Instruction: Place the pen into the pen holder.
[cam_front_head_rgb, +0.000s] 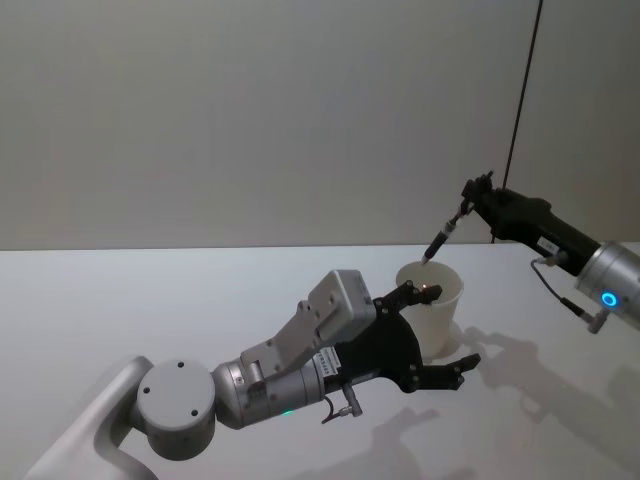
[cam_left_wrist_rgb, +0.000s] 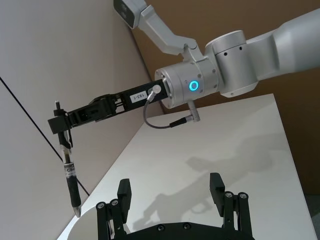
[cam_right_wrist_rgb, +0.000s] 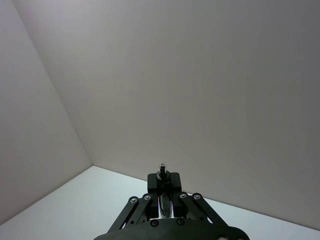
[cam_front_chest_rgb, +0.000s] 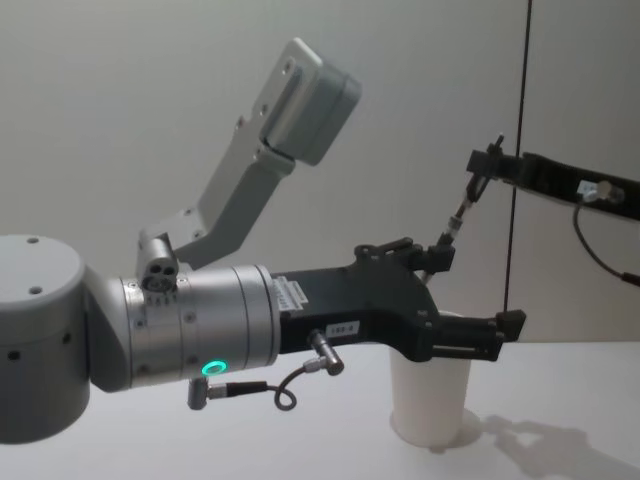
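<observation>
Head looks down on the counter (cam_front_head_rgb: 150, 300), chest looks low across it; both share the pen holder (cam_front_head_rgb: 435, 318).

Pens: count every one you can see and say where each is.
1. The pen hangs tip down from the right gripper, just above the rim of the white paper cup, with the left gripper open beside it. Any pen already inside the cup would be hidden.

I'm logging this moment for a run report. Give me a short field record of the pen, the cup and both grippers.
pen: held tilted, tip down just above the cup's rim, not yet inside
pen holder: white paper cup, upright on the table
right gripper: shut on the pen's upper end, above the cup
left gripper: open, beside the cup
</observation>
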